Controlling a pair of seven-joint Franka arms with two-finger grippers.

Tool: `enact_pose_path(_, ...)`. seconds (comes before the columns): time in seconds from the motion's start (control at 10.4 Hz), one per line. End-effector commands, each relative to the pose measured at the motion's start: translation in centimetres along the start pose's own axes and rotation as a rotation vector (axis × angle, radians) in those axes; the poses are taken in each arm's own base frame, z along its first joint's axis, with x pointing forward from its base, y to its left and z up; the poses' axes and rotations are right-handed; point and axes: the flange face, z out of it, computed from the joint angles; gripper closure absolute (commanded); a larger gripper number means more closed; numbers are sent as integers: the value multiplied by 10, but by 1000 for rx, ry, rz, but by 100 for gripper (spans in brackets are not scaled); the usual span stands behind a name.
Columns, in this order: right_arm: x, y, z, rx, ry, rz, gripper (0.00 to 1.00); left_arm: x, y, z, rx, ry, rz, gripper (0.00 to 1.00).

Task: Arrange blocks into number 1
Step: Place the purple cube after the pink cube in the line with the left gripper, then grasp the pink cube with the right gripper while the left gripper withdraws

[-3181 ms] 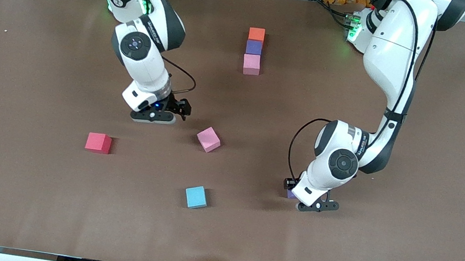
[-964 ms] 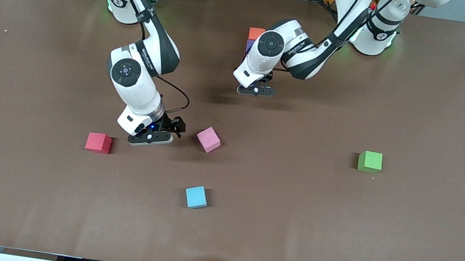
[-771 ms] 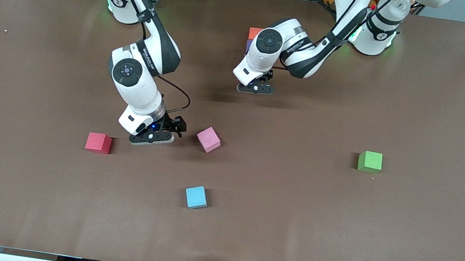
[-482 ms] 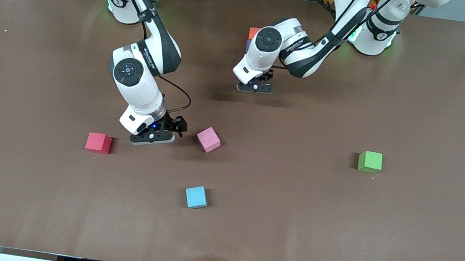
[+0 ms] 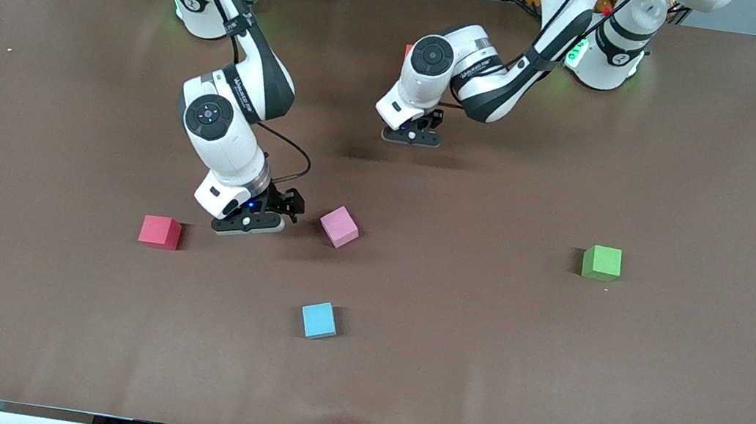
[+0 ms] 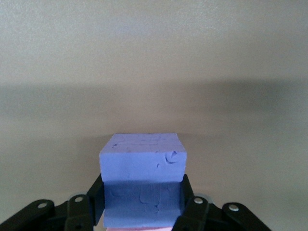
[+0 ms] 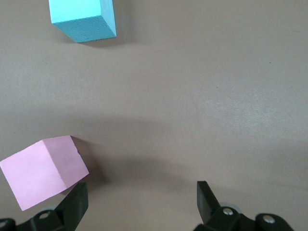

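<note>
progress looks over halfway by my read: left pincer (image 5: 412, 135) is at the line of blocks toward the robots' end of the desk (image 5: 619, 394), purple block (image 6: 143, 178) between its fingers with a pink sliver just under it in the left wrist view; can't tell if it's gripped or let go. orange block (image 5: 409, 49) barely shows past the arm. loose pink block (image 5: 339, 226) left to place, just beside the released, empty right pincer (image 5: 259, 217).
</note>
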Motion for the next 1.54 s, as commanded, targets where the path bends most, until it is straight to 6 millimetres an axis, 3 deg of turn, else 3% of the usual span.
enact_pose_path(0.0,-4,3,-4,3,2,18,0,1,-2,1,6,27,1,0)
enact_pose_path(0.29,-10,1,-4,1,-5,11,0,19,8,-33,-46,71,-52,0)
enact_pose_path(0.39,-10,-1,-4,2,-3,8,0,24,13,-52,-65,94,-77,0)
enact_pose_path(0.58,-12,-14,-2,8,4,-12,0,40,-7,-111,-50,148,-124,0)
enact_pose_path(0.77,-16,-35,1,25,34,-45,0,71,-47,-169,-50,213,-207,0)
enact_pose_path(0.96,-20,-72,11,46,56,-103,0,109,-90,-209,-73,282,-297,0)
enact_pose_path(1.16,-9,-106,23,62,75,-157,0,148,-149,-239,-72,343,-391,0)
enact_pose_path(1.25,-9,-126,34,68,74,-184,0,167,-180,-255,-61,379,-399,0)
enact_pose_path(1.45,-13,-135,49,33,77,-258,0,198,-229,-294,-40,446,-294,0)
